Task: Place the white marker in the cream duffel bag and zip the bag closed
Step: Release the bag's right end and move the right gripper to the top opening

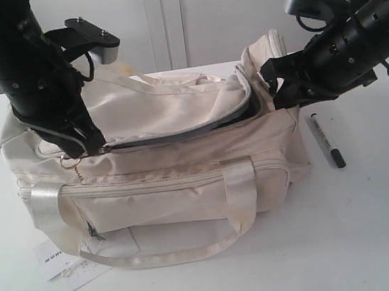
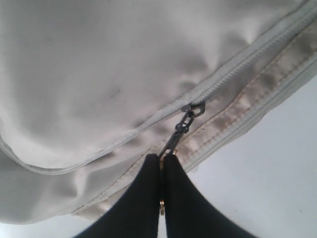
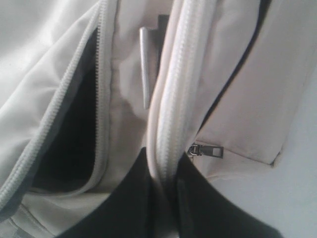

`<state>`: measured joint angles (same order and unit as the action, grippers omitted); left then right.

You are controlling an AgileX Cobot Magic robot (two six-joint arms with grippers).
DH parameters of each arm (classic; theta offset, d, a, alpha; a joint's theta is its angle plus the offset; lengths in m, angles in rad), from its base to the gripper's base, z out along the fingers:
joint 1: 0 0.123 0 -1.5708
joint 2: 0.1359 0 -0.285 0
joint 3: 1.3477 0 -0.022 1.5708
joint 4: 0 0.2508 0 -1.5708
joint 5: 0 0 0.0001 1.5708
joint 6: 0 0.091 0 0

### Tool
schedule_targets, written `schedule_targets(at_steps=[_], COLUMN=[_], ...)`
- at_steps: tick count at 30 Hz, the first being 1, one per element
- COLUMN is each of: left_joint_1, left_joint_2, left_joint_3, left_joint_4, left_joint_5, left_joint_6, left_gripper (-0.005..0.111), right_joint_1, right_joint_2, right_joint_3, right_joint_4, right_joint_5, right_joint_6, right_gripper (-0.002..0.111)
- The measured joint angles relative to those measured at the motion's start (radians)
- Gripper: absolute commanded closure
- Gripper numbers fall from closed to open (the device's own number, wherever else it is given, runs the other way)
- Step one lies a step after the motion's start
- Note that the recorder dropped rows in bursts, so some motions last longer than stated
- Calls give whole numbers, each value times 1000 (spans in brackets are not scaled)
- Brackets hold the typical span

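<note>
Slumping cream duffel bag [image 1: 164, 185]: centre of the white table [image 1: 378, 236], long side toward us. Soft, floppy fabric that caves under a push, so I'd pin one end while the other is pulled.
Right gripper [image 1: 279, 90]: at the bag's 2 o'clock end, jaws pinched tight on the cream zip edge, holding that end up.
Left gripper [image 1: 88, 146]: at the bag's 9 o'clock end, jaws pressed together on the zipper pull [image 2: 181, 130], its chain taut.
Top opening [image 1: 179, 134]: unzipped, a dark gap running from the left gripper round to the 2 o'clock end. Looks wide enough for a pen.
White marker [image 1: 325, 141]: outside the bag, on the table just beside its 3 o'clock end, black cap pointing to 5 o'clock. Likely light and stiff with a smooth round barrel, so it may roll or slip. Best pinched across mid-barrel.
Zipper pull handling: tiny metal links. I'd drag along the track, not upward, or the cloth bunches.
Paper tag [image 1: 63, 267]: at the bag's 7 o'clock corner, flat on the table, partly under the bag.
</note>
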<state>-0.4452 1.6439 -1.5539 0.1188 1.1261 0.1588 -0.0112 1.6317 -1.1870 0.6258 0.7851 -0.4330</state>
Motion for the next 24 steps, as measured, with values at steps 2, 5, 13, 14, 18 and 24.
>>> schedule_targets(at_steps=[2, 5, 13, 14, 18, 24], left_joint_1=[0, 0, 0, 0, 0, 1], left_joint_2=[0, 0, 0, 0, 0, 0], left_joint_3=[0, 0, 0, 0, 0, 0], left_joint_4=[16, 37, 54, 54, 54, 52], left_joint_5=[0, 0, 0, 0, 0, 0], left_joint_6=[0, 0, -1, -1, -1, 1], left_gripper=[107, 107, 107, 107, 107, 107], right_joint_1=[0, 0, 0, 0, 0, 0], right_joint_2=[0, 0, 0, 0, 0, 0], right_joint_3=[0, 0, 0, 0, 0, 0], right_joint_4=[0, 0, -2, -2, -2, -14], right_joint_5=[0, 0, -3, -3, -5, -38], right_joint_6=[0, 0, 2, 2, 2, 13], right_gripper=[108, 108, 108, 108, 95, 56])
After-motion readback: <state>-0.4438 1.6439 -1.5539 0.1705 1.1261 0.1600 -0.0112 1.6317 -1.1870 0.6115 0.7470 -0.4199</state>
